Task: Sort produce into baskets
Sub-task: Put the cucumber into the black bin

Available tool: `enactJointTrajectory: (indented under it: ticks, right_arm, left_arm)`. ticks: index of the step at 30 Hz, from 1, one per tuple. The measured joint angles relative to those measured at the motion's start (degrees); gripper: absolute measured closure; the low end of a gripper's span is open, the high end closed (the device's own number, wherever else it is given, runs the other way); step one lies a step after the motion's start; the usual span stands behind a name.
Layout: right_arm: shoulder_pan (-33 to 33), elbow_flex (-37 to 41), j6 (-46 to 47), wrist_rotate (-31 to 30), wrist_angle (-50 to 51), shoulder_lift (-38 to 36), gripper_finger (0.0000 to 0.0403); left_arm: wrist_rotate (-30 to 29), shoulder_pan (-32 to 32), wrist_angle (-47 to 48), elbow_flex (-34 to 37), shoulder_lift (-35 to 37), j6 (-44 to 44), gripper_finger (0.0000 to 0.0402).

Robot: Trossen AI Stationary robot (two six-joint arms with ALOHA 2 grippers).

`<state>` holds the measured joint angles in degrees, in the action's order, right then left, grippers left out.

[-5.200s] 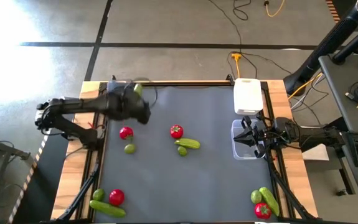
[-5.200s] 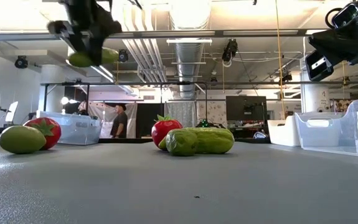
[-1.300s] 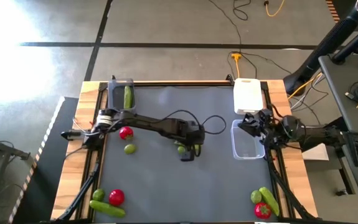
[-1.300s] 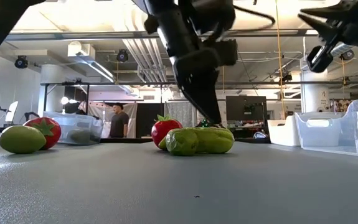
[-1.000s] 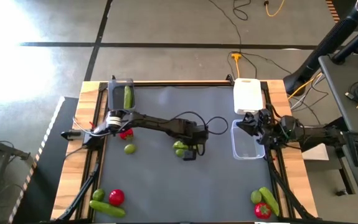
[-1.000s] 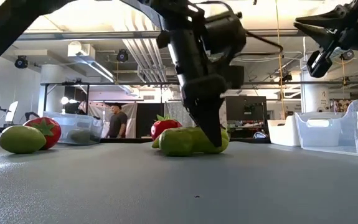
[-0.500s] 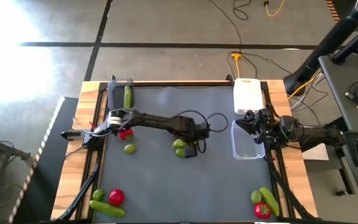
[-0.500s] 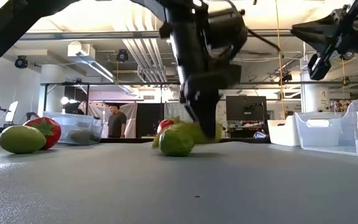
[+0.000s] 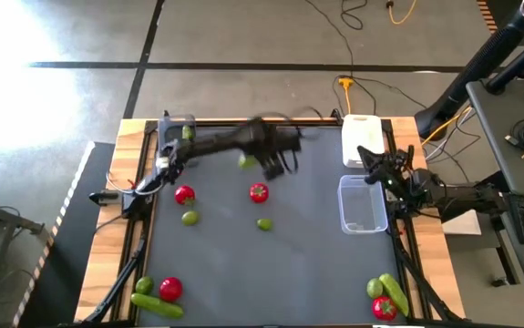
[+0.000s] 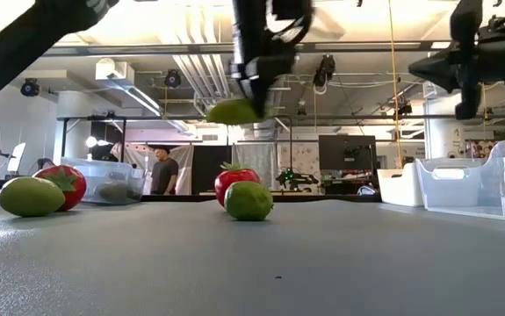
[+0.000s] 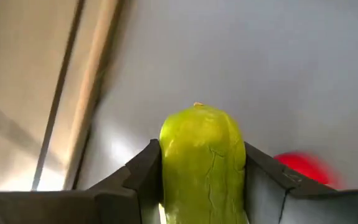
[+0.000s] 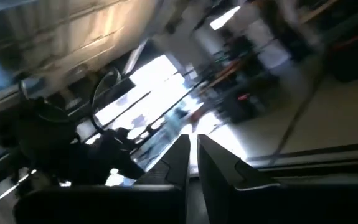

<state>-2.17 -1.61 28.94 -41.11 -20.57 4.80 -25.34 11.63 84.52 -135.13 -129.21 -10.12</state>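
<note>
My left gripper (image 9: 251, 160) is high over the table's far middle, shut on a green cucumber (image 9: 243, 161), which also shows in the low view (image 10: 234, 111). Below it a tomato (image 9: 258, 192) and a lime (image 9: 264, 223) rest on the mat. Another cucumber (image 9: 187, 133) lies in the clear bin (image 9: 169, 121) at the far left. My right gripper (image 9: 375, 160) is shut and empty in the air, between the white bin (image 9: 362, 141) and the clear bin (image 9: 362, 202). My left gripper pinches the cucumber's two long sides (image 11: 166, 168) between its two fingers (image 11: 142, 180). One rounded end (image 11: 198, 115) sticks out past them. The fingers come from above. The cucumber hangs below them, nearly level and well clear of the mat.
A tomato (image 9: 184, 194) and a lime (image 9: 190, 218) lie at mid left. A lime, tomato and cucumber (image 9: 157, 305) lie at the near left corner, and another such group (image 9: 386, 297) at the near right. Free mat lies in the middle.
My left gripper, down at the mat on the cucumber a second ago, has risen and gone toward the far edge with it. The cucumber is lifted clear; the tomato and lime stay on the mat. My right gripper has shifted toward the far edge.
</note>
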Motion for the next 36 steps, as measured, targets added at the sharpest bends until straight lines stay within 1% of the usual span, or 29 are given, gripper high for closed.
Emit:
enactJointTrajectory:
  ticks: [1, 3, 5, 7, 9, 11, 13, 15, 18, 21, 23, 25, 28, 32, 36]
  right_arm:
    - [0.0, 0.0, -0.03, -1.79, 0.0, 0.0, 0.0381]
    - [0.0, 0.0, -0.03, -3.32, -0.59, -0.02, 0.0381]
    - [0.0, 0.0, -0.03, -3.43, -1.26, 0.0, 0.0381]
    - [0.01, 0.0, -0.03, -3.41, -1.17, 0.03, 0.0381]
    - [0.01, 0.0, -0.02, -3.31, -1.19, 0.04, 0.0381]
    - [0.02, 0.0, -0.07, -1.86, -1.17, 0.04, 0.0381]
    - [0.04, 0.0, -0.55, 0.16, -1.07, 0.09, 0.0381]
    - [0.04, 0.0, -1.14, 1.44, -0.79, 0.3, 0.0381]
    - [0.04, 0.0, -2.61, 2.13, -0.73, 0.29, 0.0381]
    - [0.02, 0.0, -3.56, 2.1, -0.71, 0.26, 0.0381]
    - [0.02, 0.0, -4.59, 2.06, -0.72, 0.27, 0.0381]
    - [0.02, 0.0, -6.67, 2.06, -0.73, 0.28, 0.0381]
    - [0.02, 0.0, -9.19, 0.95, -0.81, 0.28, 0.0381]
    - [0.0, 0.0, -9.1, -1.46, -1.39, 0.24, 0.0381]
    - [0.0, 0.0, -9.49, -1.5, -1.41, 0.24, 0.038]
  left_arm:
    - [-0.97, 2.3, 2.23, 0.87, 0.89, -2.38, 0.025]
    - [-3.4, 7.23, 6.17, 3.02, 2.4, -6.68, 0.025]
    - [-5.43, 12.53, 4.83, 6.82, 5.18, -9.69, 0.025]
    - [-5.96, 17.7, 3.7, 10.98, 8.39, -12.18, 0.025]
    - [-8.79, 22.51, 2.11, 15.5, 11.59, -14.46, 0.0249]
    - [-11.76, 26.88, 1.11, 20.55, 14.14, -15.8, 0.0249]
    - [-11.97, 31.13, -2.81, 26.31, 16.92, -16.75, 0.0249]
    - [-10.42, 34.77, -6.33, 32.34, 20.22, -18.58, 0.0249]
    - [-9.46, 38.74, -12.9, 41.96, 24.71, -23.8, 0.0248]
    - [-9.07, 40.43, -18.69, 50.05, 27.97, -28.0, 0.0248]
    - [-9.08, 40.69, -21.15, 53.96, 29.7, -28.39, 0.0248]
    - [-9.22, 40.87, -22.67, 56.95, 29.95, -28.31, 0.0248]
    - [-9.07, 41.01, -23.13, 60.61, 29.18, -28.27, 0.0248]
    - [-9.03, 41.4, -23.77, 64.69, 27.48, -28.34, 0.0247]
    - [-9.23, 41.4, -25.15, 66.79, 27.28, -27.05, 0.0231]
